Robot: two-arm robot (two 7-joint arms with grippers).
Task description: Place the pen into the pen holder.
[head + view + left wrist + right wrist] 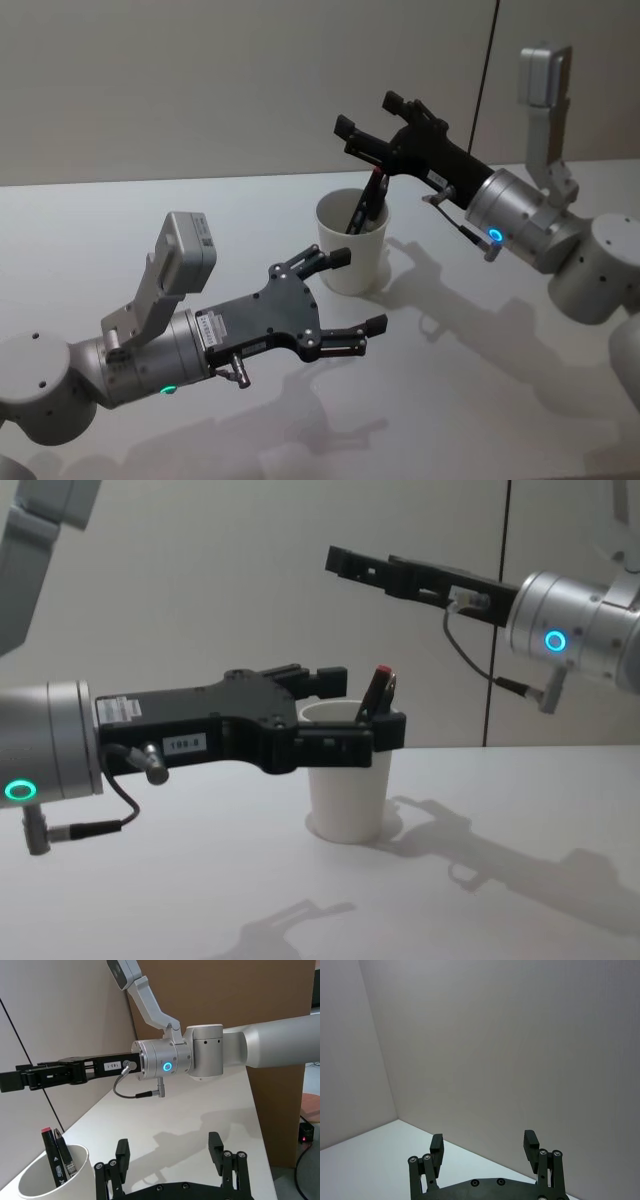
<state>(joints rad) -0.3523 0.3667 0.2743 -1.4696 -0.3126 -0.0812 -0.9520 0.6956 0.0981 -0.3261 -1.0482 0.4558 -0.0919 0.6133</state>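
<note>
The robot's 2 silver arms reach forward over a table. The left gripper (pixel 345 290) extends level from the lower left, its 2 black fingers spread apart with nothing between them, and a green light glows on its wrist. The right gripper (pixel 368 118) comes in from the right, held higher and angled upward, its fingers also spread and empty, with a blue ring lit on its wrist.

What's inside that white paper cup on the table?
The paper cup holds two dark pens leaning against its wall, one with a red end. Their lower ends and the cup's bottom are hidden by its wall. Both grippers, left and right, are open and empty.
</note>
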